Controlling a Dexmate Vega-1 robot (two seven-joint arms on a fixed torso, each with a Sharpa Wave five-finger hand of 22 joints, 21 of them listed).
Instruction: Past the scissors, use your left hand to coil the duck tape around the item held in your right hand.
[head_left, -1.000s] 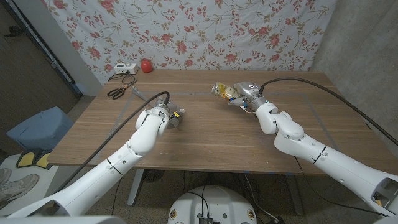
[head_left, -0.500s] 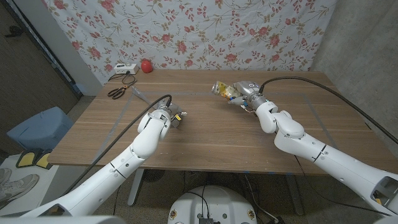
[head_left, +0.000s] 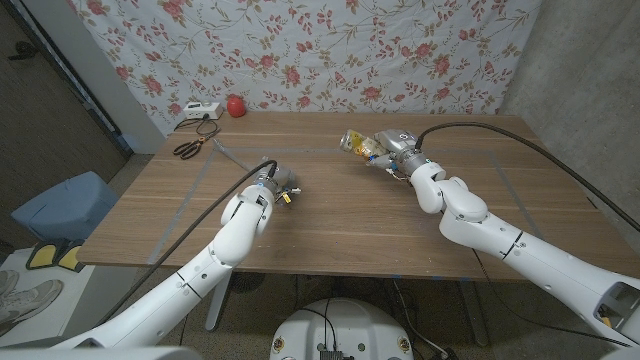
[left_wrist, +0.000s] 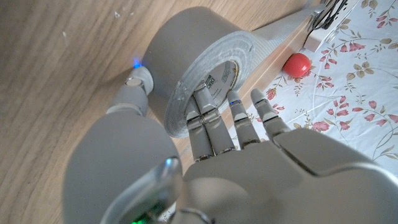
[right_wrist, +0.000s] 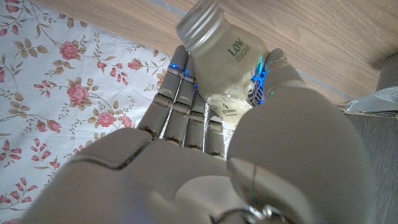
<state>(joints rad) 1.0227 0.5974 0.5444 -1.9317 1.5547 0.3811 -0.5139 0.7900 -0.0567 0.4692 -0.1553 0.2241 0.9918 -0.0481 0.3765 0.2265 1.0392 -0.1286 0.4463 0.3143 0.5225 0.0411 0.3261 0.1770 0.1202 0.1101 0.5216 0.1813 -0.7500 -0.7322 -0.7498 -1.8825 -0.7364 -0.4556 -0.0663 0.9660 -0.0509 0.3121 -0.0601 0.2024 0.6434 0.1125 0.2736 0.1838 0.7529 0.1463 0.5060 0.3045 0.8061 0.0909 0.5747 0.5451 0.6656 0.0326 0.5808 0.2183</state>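
Left of centre in the head view, the robot's left hand (head_left: 277, 190) grips a grey roll of duct tape (left_wrist: 198, 68) just above the wooden desk (head_left: 330, 225). The left wrist view shows its fingers (left_wrist: 208, 121) reaching into the roll's cardboard core while the thumb presses on the outer grey winding, so the roll is clamped between them. Beyond the roll in that view a thin grey strip of tape runs along the desk toward its far edge.

Upper centre-right of the head view, the right hand (head_left: 398, 150) holds a clear plastic bottle with a silver screw cap (right_wrist: 227, 59), tilted with its cap toward the picture's left and raised off the desk. In the right wrist view the fingers lie behind the bottle and the thumb wraps over its front, beside a label reading "LOW SUGAR".

At the upper left of the head view, black-handled scissors (head_left: 187, 149) lie on the desk's far corner, well apart from both hands. Behind them sit a small white device (head_left: 198, 111) and a red round object (head_left: 235, 105), before a rose-patterned backdrop (head_left: 330, 50).
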